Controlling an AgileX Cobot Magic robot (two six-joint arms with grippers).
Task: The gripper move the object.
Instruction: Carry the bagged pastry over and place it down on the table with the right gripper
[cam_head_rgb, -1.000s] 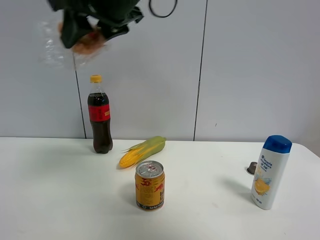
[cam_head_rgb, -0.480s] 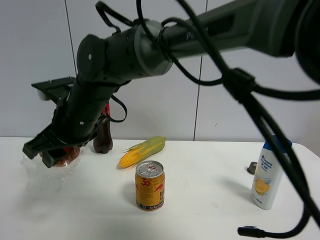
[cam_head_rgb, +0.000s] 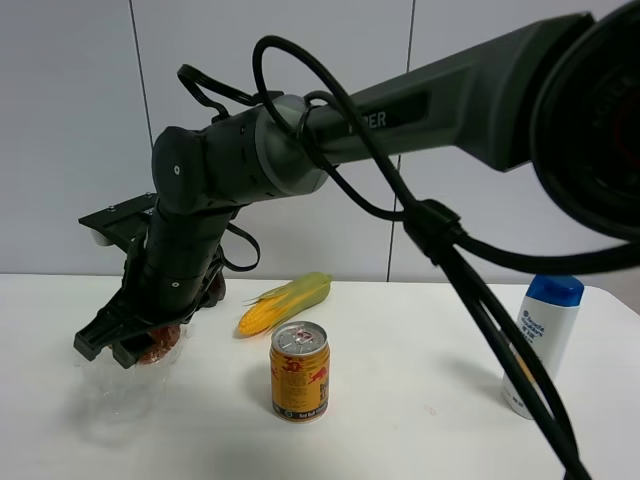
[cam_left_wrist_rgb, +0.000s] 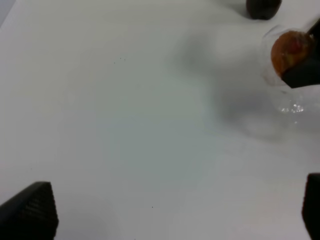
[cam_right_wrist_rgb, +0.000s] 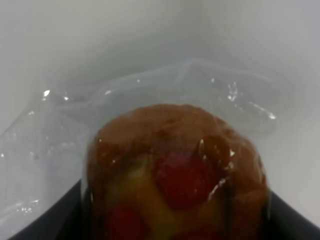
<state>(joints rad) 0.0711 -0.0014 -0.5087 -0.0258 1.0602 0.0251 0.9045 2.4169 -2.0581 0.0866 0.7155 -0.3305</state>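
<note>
The muffin (cam_head_rgb: 158, 346), golden-brown with red spots, sits in crinkly clear plastic (cam_head_rgb: 118, 392) that hangs down to the table at the left. My right gripper (cam_head_rgb: 132, 345), a matte-black claw, reaches across from the right and is shut on the muffin, holding it just above the table. The right wrist view shows the muffin (cam_right_wrist_rgb: 175, 180) close up between the dark fingers (cam_right_wrist_rgb: 47, 222). The left wrist view shows the muffin (cam_left_wrist_rgb: 289, 46) off to one side. My left gripper (cam_left_wrist_rgb: 170, 215) is open and empty above bare table.
A yellow corn cob (cam_head_rgb: 285, 303) lies behind a gold drink can (cam_head_rgb: 299, 371) at the table's middle. A cola bottle (cam_left_wrist_rgb: 262, 6) stands behind the right arm, mostly hidden. A white and blue shampoo bottle (cam_head_rgb: 546, 335) stands at the right. Black cables (cam_head_rgb: 470, 290) hang in front.
My right gripper has come down with the muffin from high at the upper left to just above the table, then shifted slightly lower and right. The plastic now drapes onto the table.
</note>
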